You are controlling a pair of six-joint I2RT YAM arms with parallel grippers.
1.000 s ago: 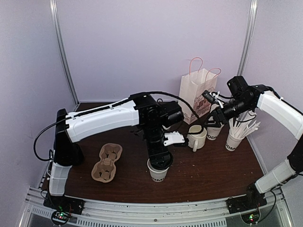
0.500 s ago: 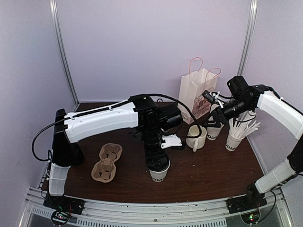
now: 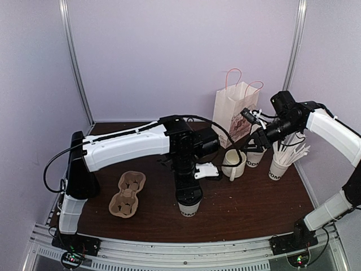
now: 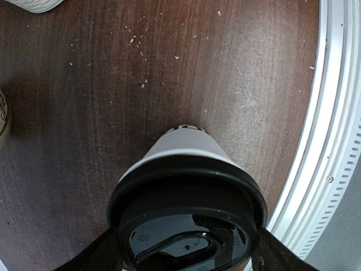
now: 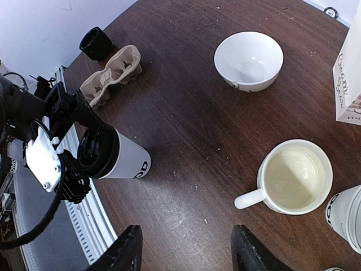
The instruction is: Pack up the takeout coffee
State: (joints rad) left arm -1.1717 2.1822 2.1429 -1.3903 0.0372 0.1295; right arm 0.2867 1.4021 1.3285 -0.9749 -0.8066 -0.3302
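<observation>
Left wrist view puts the left gripper straight over a lidded takeout cup. Its fingers stand spread, one on each side of the black lid and just beside its rim; whether the pads touch it cannot be told. The cup stands upright on the wooden table right under the fingers, its long axis running along their line of approach. The coming move therefore looks like a plain opening away from the lid, and then a rise without the cup.

Out from those fingers, to their left in the top view, lies the pulp cup carrier, near the cup but apart from it. It seems to have no part in the coming move.

Farther off, beyond the ceramic mug, the right gripper hangs with its fingers spread on nothing. It is near a second white lettered cup beside the paper bag; that cup's top is hidden. For the near cup, the left arm is plainly the closer one.
</observation>
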